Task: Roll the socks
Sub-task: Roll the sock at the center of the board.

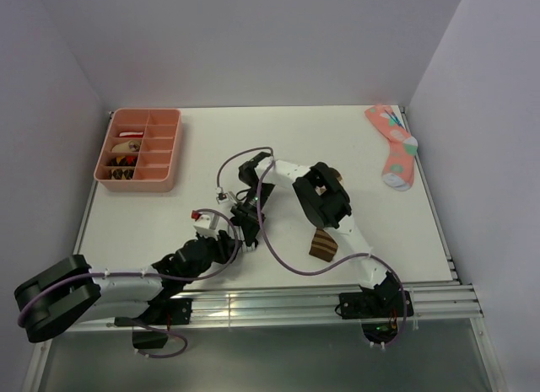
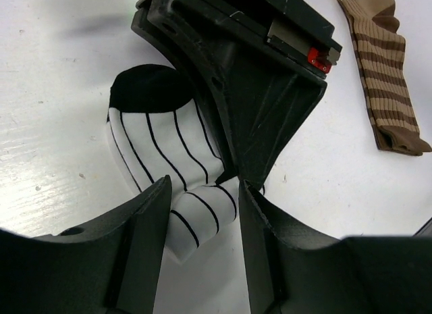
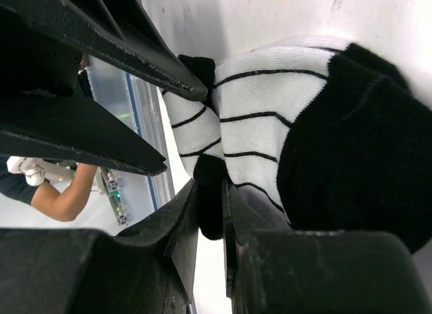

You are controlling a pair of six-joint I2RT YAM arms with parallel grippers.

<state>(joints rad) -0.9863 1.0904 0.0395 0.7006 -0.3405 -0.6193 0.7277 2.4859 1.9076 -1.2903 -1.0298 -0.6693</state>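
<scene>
The white sock with thin black stripes lies folded on the table, its black end at the far side. My right gripper is shut on a black part of this sock, coming down from above in the left wrist view. My left gripper is open, its jaws standing either side of the sock's folded white end. Its fingers show in the right wrist view. The brown-and-tan striped sock lies flat to the right, apart from both grippers. In the top view both grippers meet near the table's front edge, a little left of the middle, hiding the white sock.
A pink sock with coloured dots lies at the far right corner. A salmon compartment tray with small items stands at the far left. The arms' purple cables loop over the middle of the table.
</scene>
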